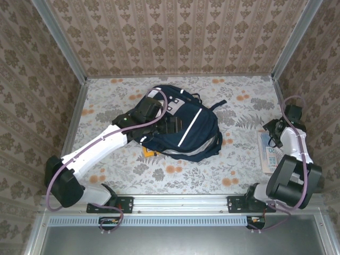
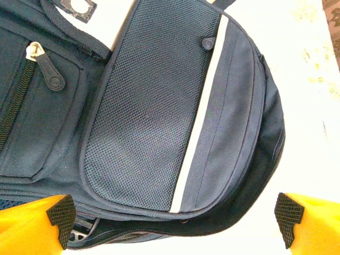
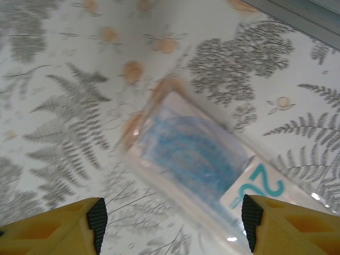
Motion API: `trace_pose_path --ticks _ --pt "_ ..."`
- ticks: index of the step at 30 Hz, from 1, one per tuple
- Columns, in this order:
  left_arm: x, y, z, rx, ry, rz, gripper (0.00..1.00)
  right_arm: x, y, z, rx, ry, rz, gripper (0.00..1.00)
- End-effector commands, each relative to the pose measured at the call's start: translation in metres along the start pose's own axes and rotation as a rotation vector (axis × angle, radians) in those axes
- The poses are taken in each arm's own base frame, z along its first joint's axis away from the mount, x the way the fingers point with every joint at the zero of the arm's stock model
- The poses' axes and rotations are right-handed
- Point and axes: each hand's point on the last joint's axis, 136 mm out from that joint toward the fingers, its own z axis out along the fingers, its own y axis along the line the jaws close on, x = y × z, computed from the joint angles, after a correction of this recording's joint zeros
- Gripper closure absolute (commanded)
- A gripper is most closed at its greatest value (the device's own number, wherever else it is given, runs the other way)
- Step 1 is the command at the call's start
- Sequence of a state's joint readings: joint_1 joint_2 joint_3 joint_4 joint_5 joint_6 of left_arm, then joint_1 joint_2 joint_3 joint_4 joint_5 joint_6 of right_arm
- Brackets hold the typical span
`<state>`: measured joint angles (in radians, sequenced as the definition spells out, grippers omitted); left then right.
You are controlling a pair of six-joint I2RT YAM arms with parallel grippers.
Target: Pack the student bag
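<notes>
The student bag (image 1: 194, 133), navy with a thin white stripe, lies flat in the middle of the table. My left gripper (image 1: 169, 125) hovers over its upper left part. In the left wrist view the bag's mesh front pocket (image 2: 143, 117) and white stripe (image 2: 199, 122) lie below my left gripper (image 2: 175, 220), which is open with its pads wide apart over the bag's zipped edge. At the table's right side, my right gripper (image 1: 272, 134) is open above a clear plastic packet (image 3: 194, 154) with blue contents and a teal "20" label; it touches nothing.
A yellow flat item (image 1: 149, 152) pokes out from under the bag's near left edge. The packet (image 1: 267, 154) lies close to the right patterned wall (image 1: 281, 58). Patterned tabletop (image 1: 175, 175) stretches in front of the bag.
</notes>
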<state>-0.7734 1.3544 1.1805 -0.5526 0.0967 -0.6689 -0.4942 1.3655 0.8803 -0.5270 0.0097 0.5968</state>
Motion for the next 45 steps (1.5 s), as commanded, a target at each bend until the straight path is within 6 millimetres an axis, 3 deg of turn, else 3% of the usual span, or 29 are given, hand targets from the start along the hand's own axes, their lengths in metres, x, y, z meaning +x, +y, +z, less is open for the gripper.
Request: trace_pose_path --ticks 1,6,10,18,24,26,34,40,45 --pt "0.004 0.008 -0.009 0.002 -0.011 0.008 0.00 0.005 -0.018 0.021 0.075 0.070 0.000 0.29" --pt "0.005 0.021 -0.014 0.012 -0.039 -0.032 0.00 0.030 -0.020 0.042 0.072 0.198 0.007 0.28" --pt "0.004 0.029 -0.014 0.015 -0.050 -0.057 0.00 0.049 -0.009 0.051 0.002 0.292 0.005 0.29" --pt "0.006 0.036 -0.009 0.021 -0.050 -0.081 0.00 0.082 0.036 0.040 -0.089 0.370 -0.117 0.30" --pt "0.007 0.037 -0.005 0.032 -0.042 -0.088 0.00 0.111 0.063 0.032 -0.103 0.411 -0.177 0.30" --pt "0.007 0.036 -0.004 0.037 -0.040 -0.090 0.00 0.112 0.067 0.028 -0.086 0.394 -0.214 0.30" --pt "0.008 0.037 -0.005 0.041 -0.046 -0.089 0.00 0.094 0.059 0.005 0.162 0.235 -0.538 0.30" --pt "0.009 0.037 -0.003 0.049 -0.044 -0.095 0.00 0.102 0.044 0.016 0.315 0.248 -0.686 0.32" --pt "0.010 0.038 -0.005 0.046 -0.050 -0.092 0.00 0.112 0.042 0.027 0.319 0.287 -0.710 0.35"
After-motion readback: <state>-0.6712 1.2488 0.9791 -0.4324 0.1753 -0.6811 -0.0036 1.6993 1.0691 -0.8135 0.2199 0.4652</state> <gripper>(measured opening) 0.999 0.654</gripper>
